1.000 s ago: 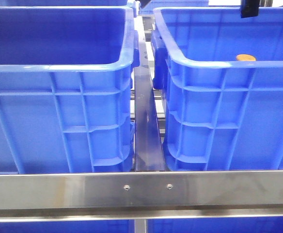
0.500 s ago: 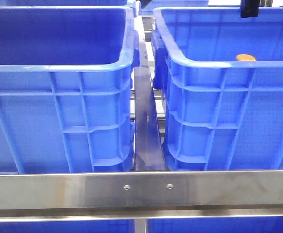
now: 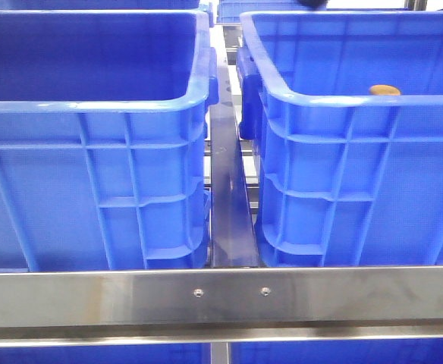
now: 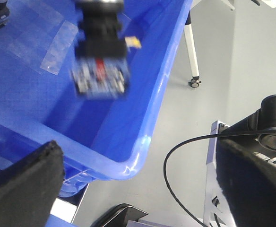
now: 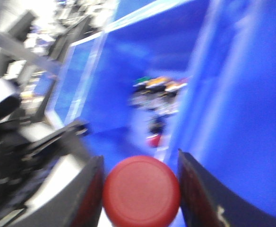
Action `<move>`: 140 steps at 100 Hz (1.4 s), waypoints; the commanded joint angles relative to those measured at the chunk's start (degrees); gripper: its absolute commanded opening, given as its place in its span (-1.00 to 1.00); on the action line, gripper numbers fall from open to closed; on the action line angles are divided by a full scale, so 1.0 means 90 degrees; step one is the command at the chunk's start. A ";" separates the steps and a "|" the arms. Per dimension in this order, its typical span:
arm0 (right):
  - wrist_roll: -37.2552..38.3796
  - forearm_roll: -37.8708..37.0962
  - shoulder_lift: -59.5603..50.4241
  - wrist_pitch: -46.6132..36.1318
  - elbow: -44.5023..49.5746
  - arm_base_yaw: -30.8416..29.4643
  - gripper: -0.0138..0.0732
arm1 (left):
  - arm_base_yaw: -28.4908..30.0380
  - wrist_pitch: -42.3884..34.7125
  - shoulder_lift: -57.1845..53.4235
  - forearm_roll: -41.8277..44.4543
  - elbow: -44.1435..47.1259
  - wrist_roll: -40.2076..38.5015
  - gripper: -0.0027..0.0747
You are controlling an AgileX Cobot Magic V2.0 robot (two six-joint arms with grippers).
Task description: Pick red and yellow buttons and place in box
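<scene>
A red button (image 5: 142,190) sits between the two dark fingers of my right gripper (image 5: 140,189), which is shut on it; the view is blurred. Beyond it, several buttons (image 5: 159,92) lie inside a blue box (image 5: 232,94). An orange-yellow button (image 3: 384,89) shows just over the near rim of the right blue box (image 3: 358,152). My left gripper (image 4: 135,156) is open and empty over the corner of a blue box (image 4: 152,109). My blurred right gripper, with red at its tip and a separate yellow piece behind it, shows over that box's inside, apart from the fingers.
A second blue crate (image 3: 92,167) stands at the left, with a steel rail (image 3: 221,296) across the front and a steel bar (image 3: 229,197) between the crates. A black cable (image 4: 176,156), a metal frame (image 4: 213,179) and grey floor lie beside the box.
The dark arm part at the top right of the front view has gone; a dark shape now shows at the top edge further left. The crates and the orange-yellow button have not moved.
</scene>
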 commanded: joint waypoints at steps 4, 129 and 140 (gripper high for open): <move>-0.0210 -0.0324 -0.0213 -0.0397 -0.0424 -0.0284 0.03 | -0.0052 -0.0037 -0.0243 -0.0483 -0.0207 0.0032 0.66; -0.0448 -0.2099 0.1312 -0.7071 -0.0473 -0.0115 0.03 | -0.0052 -0.0038 -0.0243 -0.0690 -0.0207 0.0013 0.66; -0.0448 -0.1757 0.1452 -0.7256 -0.0473 -0.0115 0.03 | -0.0052 -0.0038 -0.0243 -0.0690 -0.0207 0.0013 0.66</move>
